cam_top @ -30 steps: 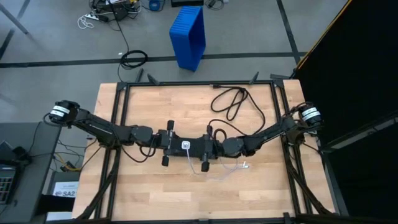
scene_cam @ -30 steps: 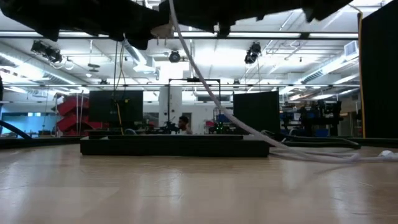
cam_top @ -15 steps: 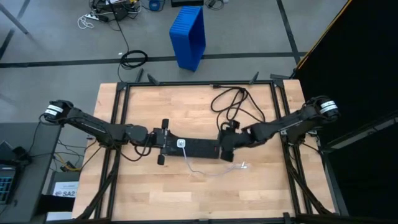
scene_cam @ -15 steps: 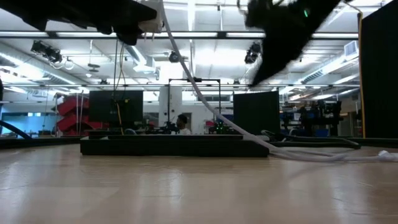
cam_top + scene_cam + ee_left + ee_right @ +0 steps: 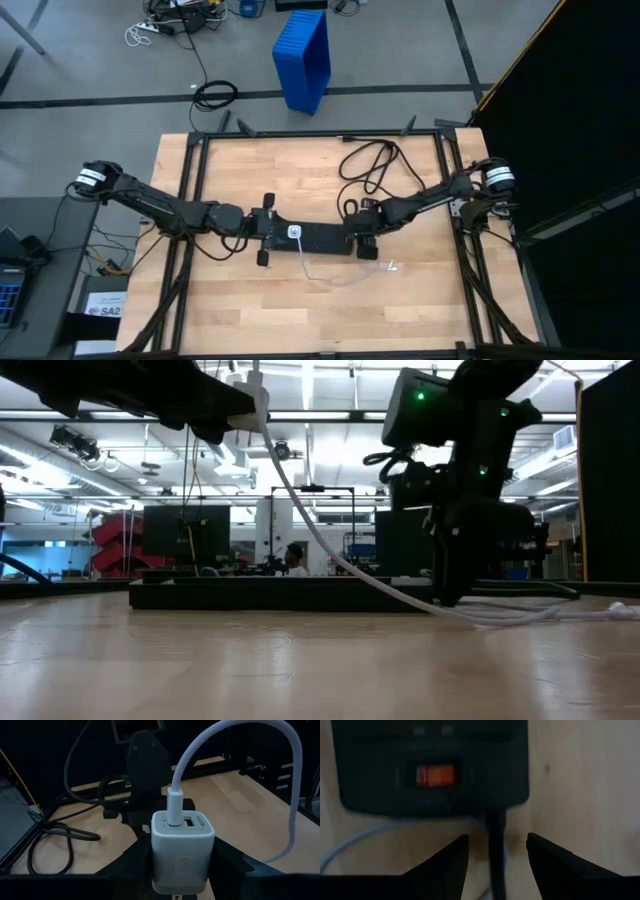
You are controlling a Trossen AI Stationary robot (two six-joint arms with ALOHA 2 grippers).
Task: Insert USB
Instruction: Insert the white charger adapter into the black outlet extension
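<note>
White and cube-shaped, a charger block (image 5: pixel 181 847) is gripped by the left gripper (image 5: pixel 268 229); the thin white braided USB cable (image 5: pixel 240 750) is plugged into it. The right gripper (image 5: pixel 495 855), fingers (image 5: pixel 445 865) spread, hangs above the long black power strip's (image 5: pixel 322 238) right end.

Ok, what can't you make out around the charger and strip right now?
Left wrist view: charger hides most of its own prongs and the sockets below.
High view: charger in left tool too small to judge seating.
Right wrist view: power strip blurred, cut by the edge.

No text, label or number is legible on the power strip.
</note>
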